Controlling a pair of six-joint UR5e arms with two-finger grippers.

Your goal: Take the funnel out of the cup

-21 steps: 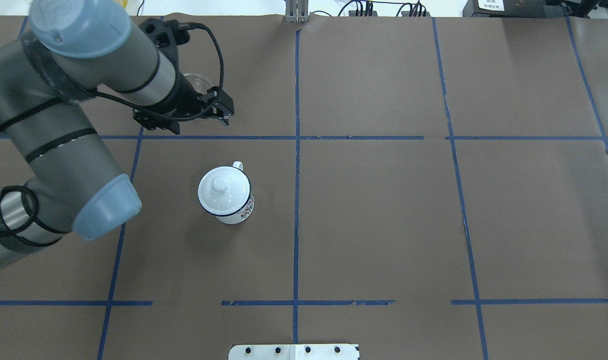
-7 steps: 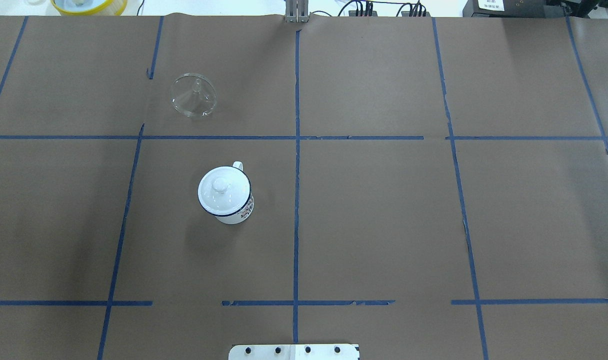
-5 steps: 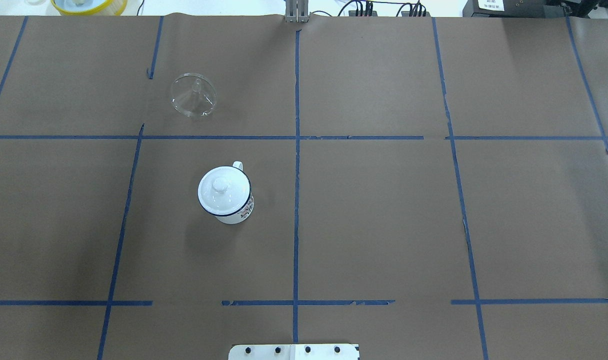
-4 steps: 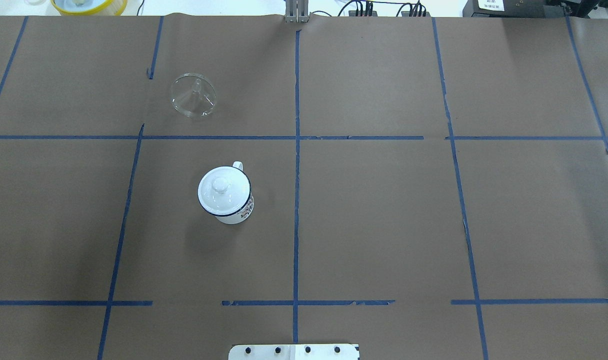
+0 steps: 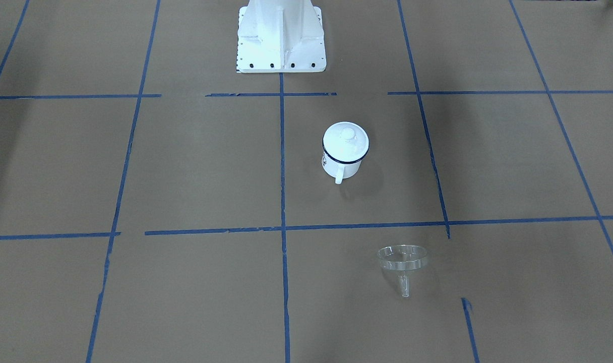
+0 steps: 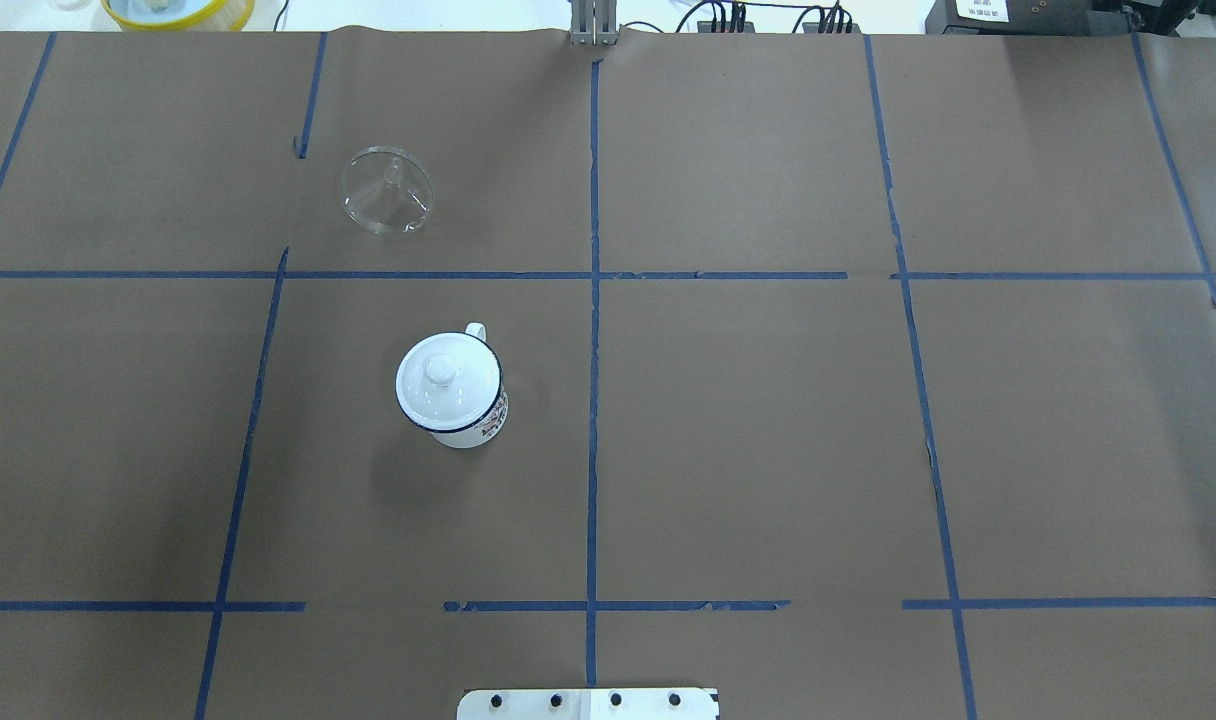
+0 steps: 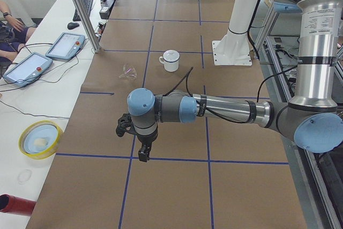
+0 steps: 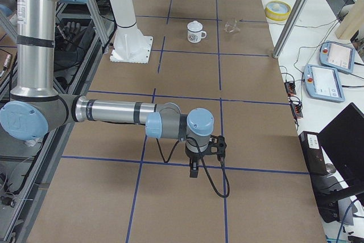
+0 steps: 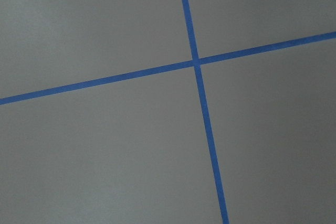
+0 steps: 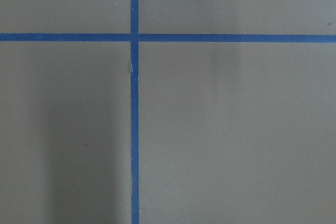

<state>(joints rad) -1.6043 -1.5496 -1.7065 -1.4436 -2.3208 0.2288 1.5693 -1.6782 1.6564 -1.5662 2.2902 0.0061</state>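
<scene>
Exterior left: the funnel [image 7: 128, 72] lies well beyond the left pincer [image 7: 142, 156], whose spread I cannot tell.

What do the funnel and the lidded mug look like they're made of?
The funnel: clear glass or hard plastic, I can't tell which; the brown paper shows through. The cup: probably enamelled metal, glossy white with a dark blue rim. Its lid: same glossy white, likely enamel too.
</scene>
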